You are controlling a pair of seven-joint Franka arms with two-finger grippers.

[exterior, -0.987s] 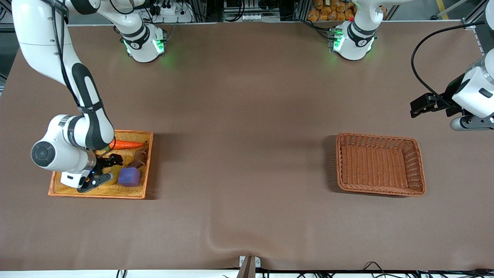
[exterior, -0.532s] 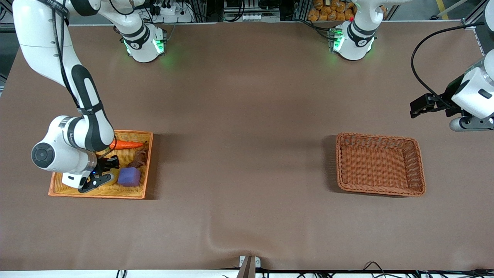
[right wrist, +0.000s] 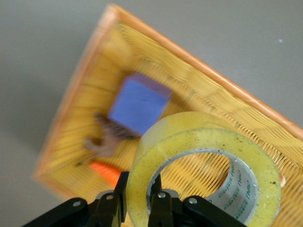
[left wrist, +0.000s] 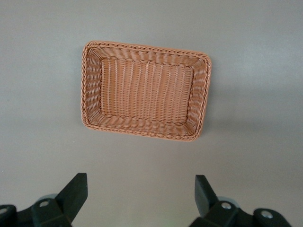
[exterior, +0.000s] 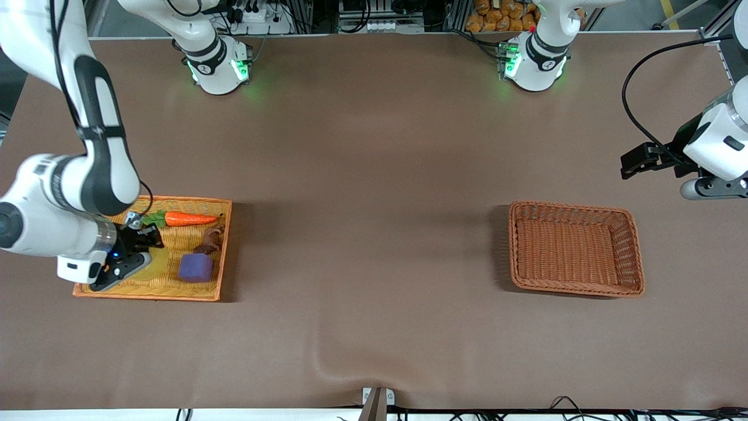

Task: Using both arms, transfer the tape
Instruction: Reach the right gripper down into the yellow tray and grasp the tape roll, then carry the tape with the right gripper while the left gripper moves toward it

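Note:
The tape (right wrist: 189, 144), a thick yellowish ring with a grey core, is held by my right gripper (right wrist: 139, 182). One finger is inside the ring and one outside, shut on its wall. In the front view my right gripper (exterior: 137, 251) hangs over the yellow wicker tray (exterior: 146, 295), at the end farthest from the purple cube (exterior: 196, 267); the tape barely shows there. My left gripper (exterior: 634, 161) waits open and empty above the table at the left arm's end. In its wrist view the left gripper (left wrist: 139, 189) is over bare table near the brown basket (left wrist: 146, 90).
The yellow tray also holds an orange carrot (exterior: 190, 219) and a small brown thing (exterior: 211, 238) beside the purple cube (right wrist: 138, 103). The brown wicker basket (exterior: 575, 289) stands empty toward the left arm's end. Bare brown table lies between the tray and the basket.
My right arm has risen and shifted away from the purple cube, taking the tape up off the tray floor. The left arm has not moved.

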